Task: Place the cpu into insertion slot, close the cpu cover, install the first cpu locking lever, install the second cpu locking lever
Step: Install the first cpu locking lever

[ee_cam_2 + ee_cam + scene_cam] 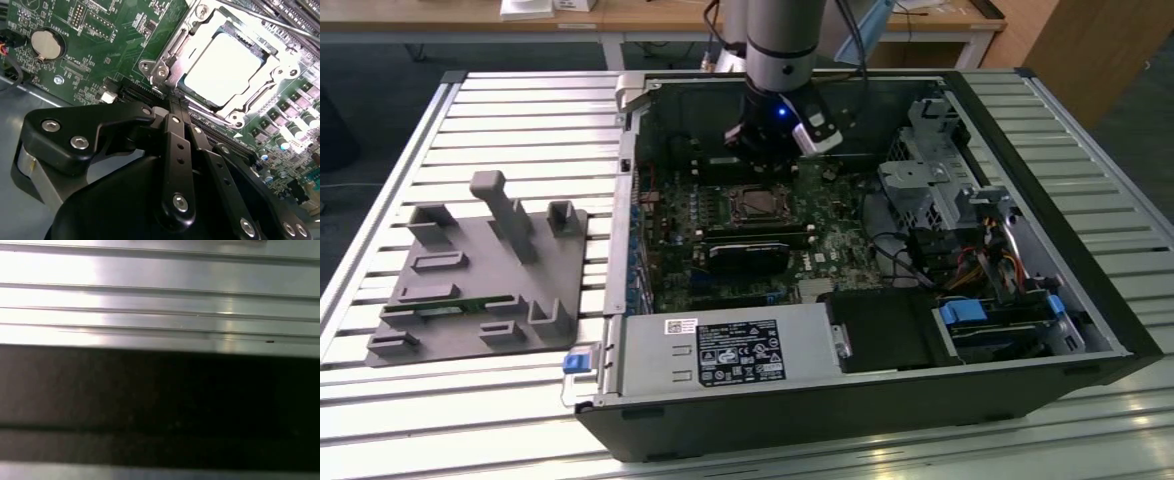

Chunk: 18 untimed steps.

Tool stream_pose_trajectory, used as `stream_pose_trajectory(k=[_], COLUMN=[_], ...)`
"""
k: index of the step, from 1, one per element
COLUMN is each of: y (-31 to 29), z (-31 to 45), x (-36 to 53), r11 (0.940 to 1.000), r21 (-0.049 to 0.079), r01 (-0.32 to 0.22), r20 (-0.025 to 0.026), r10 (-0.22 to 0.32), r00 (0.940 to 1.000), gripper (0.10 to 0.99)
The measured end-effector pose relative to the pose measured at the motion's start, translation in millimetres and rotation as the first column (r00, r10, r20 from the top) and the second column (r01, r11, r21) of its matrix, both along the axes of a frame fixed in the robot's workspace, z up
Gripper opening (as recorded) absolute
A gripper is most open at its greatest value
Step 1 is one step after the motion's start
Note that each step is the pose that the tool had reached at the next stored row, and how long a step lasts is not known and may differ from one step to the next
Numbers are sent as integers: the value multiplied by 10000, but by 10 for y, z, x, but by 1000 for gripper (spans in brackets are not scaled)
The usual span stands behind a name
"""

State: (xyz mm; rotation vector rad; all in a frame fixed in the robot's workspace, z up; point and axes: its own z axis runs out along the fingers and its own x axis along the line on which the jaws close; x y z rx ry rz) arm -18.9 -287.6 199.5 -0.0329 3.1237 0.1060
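Here, my end effector [172,107], fingers pinched together and empty, sits beside the cpu cover [200,27]; I'd press gently, squarely.

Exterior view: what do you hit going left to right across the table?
Grey fixture → blue latch on the case's edge → cpu on the green board → drive cage → blue-tabbed bay → case wall on the exterior view's right.
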Motion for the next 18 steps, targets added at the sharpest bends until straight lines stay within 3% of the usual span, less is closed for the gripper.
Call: stream_pose_trajectory(k=[4, 9, 11, 16, 18], y=[3, 5, 11, 8, 7], z=[-33, -45, -9, 178, 199], x=[2, 5, 9, 7, 6], r11=[10000, 9999, 10000, 10000, 10000], r21=[-99, -105, -82, -97, -97], r01=[-1, -3, -7, -6, -7], r20=[-3, -2, 14, 2, 2], r10=[1, 3, 7, 6, 7], r00=[10000, 10000, 10000, 10000, 10000], gripper=[106, 106, 106, 106, 106])
